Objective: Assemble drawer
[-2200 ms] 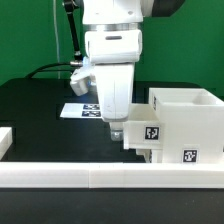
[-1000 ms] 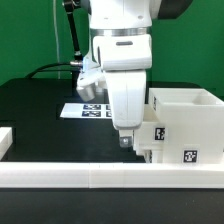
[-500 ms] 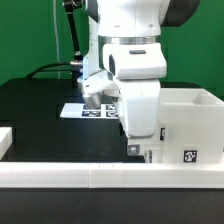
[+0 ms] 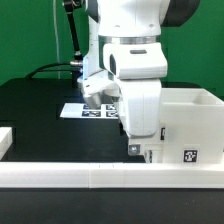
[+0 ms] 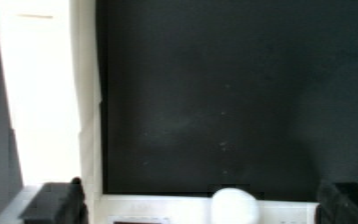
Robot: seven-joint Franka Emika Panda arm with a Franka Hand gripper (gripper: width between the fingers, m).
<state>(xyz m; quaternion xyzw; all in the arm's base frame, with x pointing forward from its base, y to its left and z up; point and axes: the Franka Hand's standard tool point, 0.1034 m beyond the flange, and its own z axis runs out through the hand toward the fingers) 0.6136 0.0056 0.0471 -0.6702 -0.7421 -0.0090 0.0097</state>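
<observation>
A white boxy drawer part (image 4: 190, 120) with an open top and a black-and-white tag (image 4: 188, 155) stands at the exterior view's right. My gripper (image 4: 136, 150) hangs low at its left front corner and hides the smaller tagged part there. In the wrist view a white tray front (image 5: 158, 208) with a round knob (image 5: 234, 203) lies between my dark fingertips (image 5: 51, 200). The gripper (image 5: 202, 205) stands wide open astride it, and I cannot tell whether the fingers touch it.
The low white border wall (image 4: 100, 178) runs along the front, and it also shows in the wrist view (image 5: 51, 90). The marker board (image 4: 82, 110) lies on the black table behind my gripper. Another white piece (image 4: 5, 140) sits at the exterior view's left edge.
My gripper moved toward the exterior view's right and down, from beside the small tagged part to over it. In the last half second nothing moved.
</observation>
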